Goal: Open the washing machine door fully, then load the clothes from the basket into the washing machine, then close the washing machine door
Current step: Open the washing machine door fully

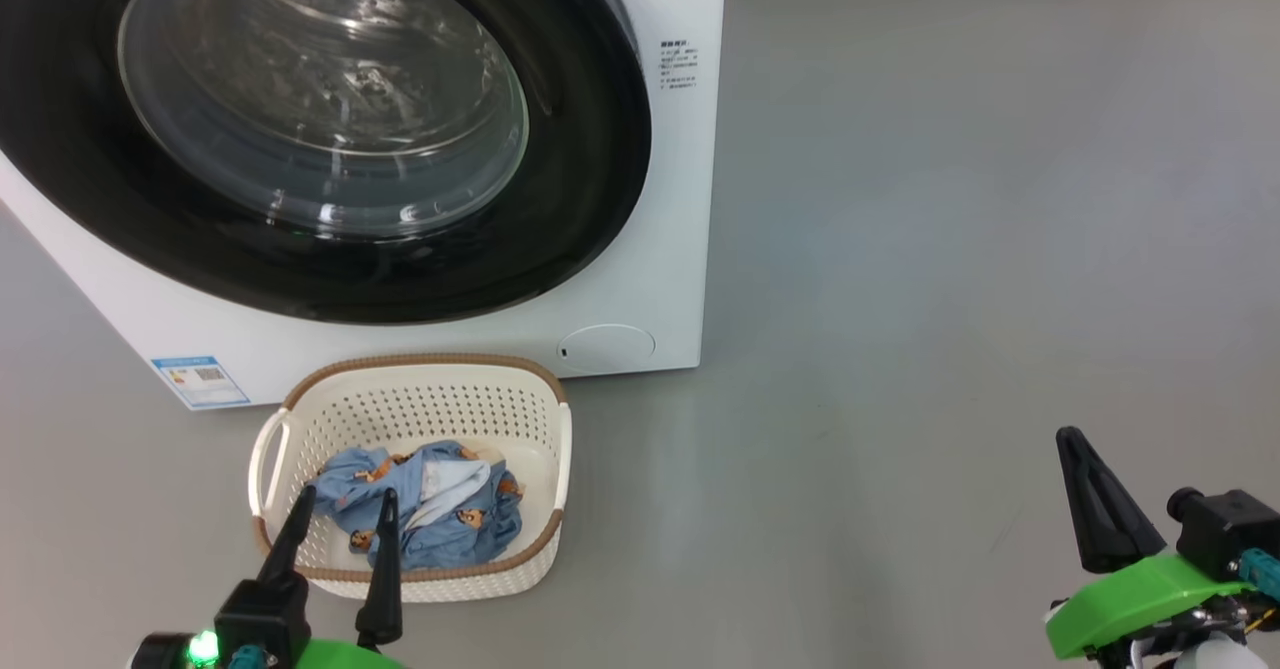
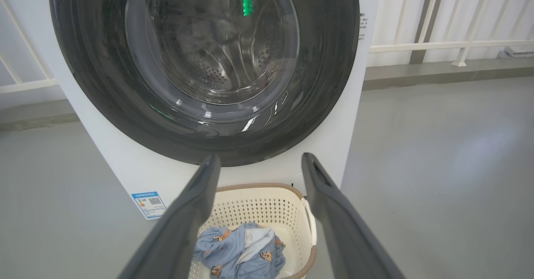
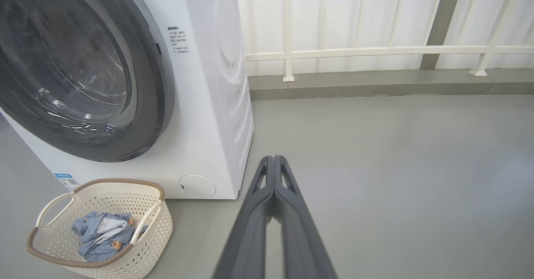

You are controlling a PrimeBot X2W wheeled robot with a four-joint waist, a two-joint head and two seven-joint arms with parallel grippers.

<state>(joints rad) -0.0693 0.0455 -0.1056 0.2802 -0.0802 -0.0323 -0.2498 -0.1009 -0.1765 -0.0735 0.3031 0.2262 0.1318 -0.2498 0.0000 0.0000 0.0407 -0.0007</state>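
The white washing machine point(image 1: 640, 279) stands ahead with its round black-rimmed door point(image 1: 330, 129) closed flat against the front; the steel drum shows through the glass point(image 2: 212, 41). On the floor before it sits the cream basket point(image 1: 415, 404) with the light blue bear-print clothes point(image 1: 425, 509) inside. My left gripper point(image 1: 340, 504) hangs open high above the floor, short of the basket, nothing between its fingers point(image 2: 187, 216). Far to the right my right gripper point(image 3: 273, 160) is shut on nothing, high over bare floor, well clear of the machine point(image 3: 208, 104) and the basket point(image 3: 154, 224).
Grey floor point(image 1: 950, 249) stretches to the right of the machine. A white railing point(image 3: 375, 53) and a low grey kerb run along the back wall. A round service flap point(image 1: 605, 344) and a blue sticker point(image 1: 200, 379) mark the machine's lower front.
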